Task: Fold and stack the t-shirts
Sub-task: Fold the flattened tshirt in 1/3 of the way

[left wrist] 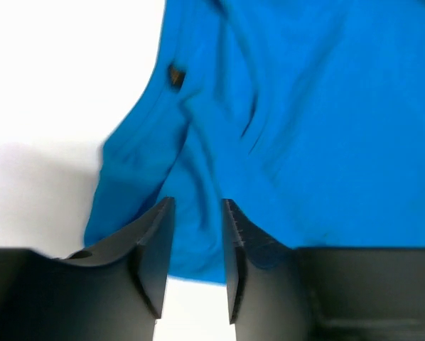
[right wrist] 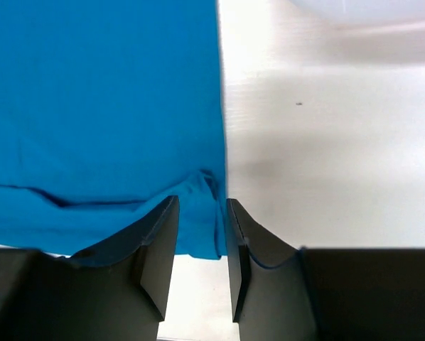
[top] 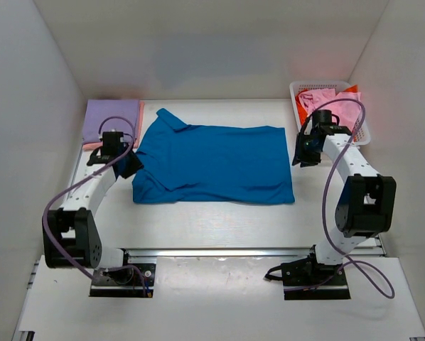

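1. The blue t-shirt (top: pixel 212 163) lies spread flat at frame centre, collar toward the upper left.
2. The left gripper (top: pixel 129 165) sits at the shirt's left edge, jaws opening and empty above the blue cloth.
3. The right gripper (top: pixel 301 153) sits at the shirt's right edge, jaws narrow and hovering above a puckered corner of the hem.
4. A folded lavender t-shirt (top: pixel 111 119) rests at upper left.
5. A pink t-shirt (top: pixel 319 99) fills the white basket (top: pixel 365 131) at upper right.

My desk (top: pixel 219 227) is plain matte white, boxed in by white panels: left wall (top: pixel 28 106), back wall (top: pixel 219 42), right wall (top: pixel 404 85). Light's soft and even, shadows faint. The back wall goes slightly pink near its right corner. A silver metal rail (top: pixel 234 252) runs along the near edge.
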